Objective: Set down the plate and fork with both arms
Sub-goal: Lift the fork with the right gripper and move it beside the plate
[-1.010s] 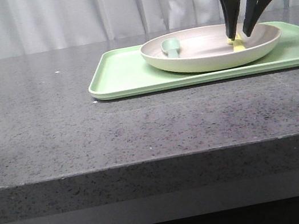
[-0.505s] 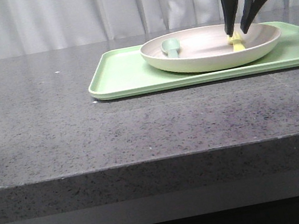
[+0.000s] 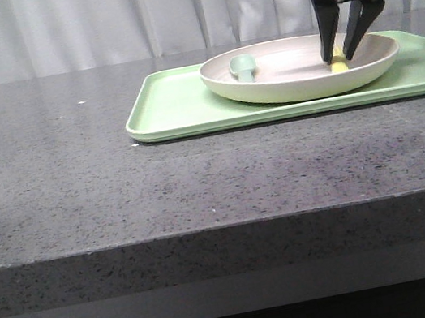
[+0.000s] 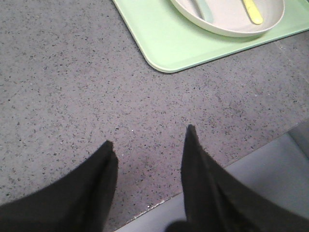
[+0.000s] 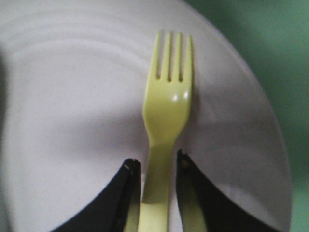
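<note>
Right tool [image 5: 155, 166] is open around the fork [image 5: 166, 104] — over the plate [image 5: 67, 111].

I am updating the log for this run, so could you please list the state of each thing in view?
plate: upright on the tray, holding fork and spoon.
fork: lying in the plate, handle between the right pincer's fingers.
spoon: lying in the plate, untouched.
tray: flat on the table.
right pincer: part open around the fork handle.
left pincer: open, empty, over bare table.
</note>
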Robot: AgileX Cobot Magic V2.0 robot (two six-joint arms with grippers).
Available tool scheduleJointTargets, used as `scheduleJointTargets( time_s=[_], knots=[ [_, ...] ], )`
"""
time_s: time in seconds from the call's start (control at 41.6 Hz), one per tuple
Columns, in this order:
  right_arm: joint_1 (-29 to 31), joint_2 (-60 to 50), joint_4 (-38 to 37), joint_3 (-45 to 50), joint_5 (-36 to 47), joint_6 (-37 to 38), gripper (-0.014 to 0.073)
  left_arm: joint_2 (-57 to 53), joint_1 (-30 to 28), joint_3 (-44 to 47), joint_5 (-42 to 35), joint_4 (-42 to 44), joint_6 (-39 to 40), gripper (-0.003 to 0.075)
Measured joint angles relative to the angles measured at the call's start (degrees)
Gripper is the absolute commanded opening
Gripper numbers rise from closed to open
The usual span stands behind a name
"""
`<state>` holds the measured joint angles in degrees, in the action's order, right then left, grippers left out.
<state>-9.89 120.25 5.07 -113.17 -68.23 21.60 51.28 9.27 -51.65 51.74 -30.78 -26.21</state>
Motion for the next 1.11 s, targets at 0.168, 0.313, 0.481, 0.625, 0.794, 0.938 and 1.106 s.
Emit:
scheduleJointTargets(
  time_s=[0.168,0.313,0.481,0.625,0.794,0.938,1.106],
  knots=[
    [0.00,1.00,0.49,-0.12,0.02,0.00,0.0226,0.00,0.00,0.00,0.00,0.00,0.00,0.0316],
    [0.00,1.12,0.49,-0.22,-0.08,0.00,0.0223,0.00,0.00,0.00,0.00,0.00,0.00,0.0316],
    [0.00,1.12,0.60,-0.29,-0.20,0.04,0.0223,0.00,0.00,0.00,-0.16,0.00,0.00,0.0316],
    [0.00,1.12,0.60,-0.29,-0.29,0.15,0.0220,0.00,0.00,0.00,-0.26,0.00,0.00,0.0316],
    [0.00,1.22,0.86,-0.35,-0.65,-0.03,0.0105,0.00,0.00,0.00,-0.28,0.00,0.00,0.0316],
    [0.00,1.22,0.88,-0.54,-0.69,-0.16,0.0066,0.00,0.00,0.00,-0.38,0.00,0.00,0.0316],
    [0.00,1.82,0.88,-2.20,-1.85,-0.98,0.0066,0.00,0.00,0.00,-0.38,0.00,0.00,0.0316]
  ],
)
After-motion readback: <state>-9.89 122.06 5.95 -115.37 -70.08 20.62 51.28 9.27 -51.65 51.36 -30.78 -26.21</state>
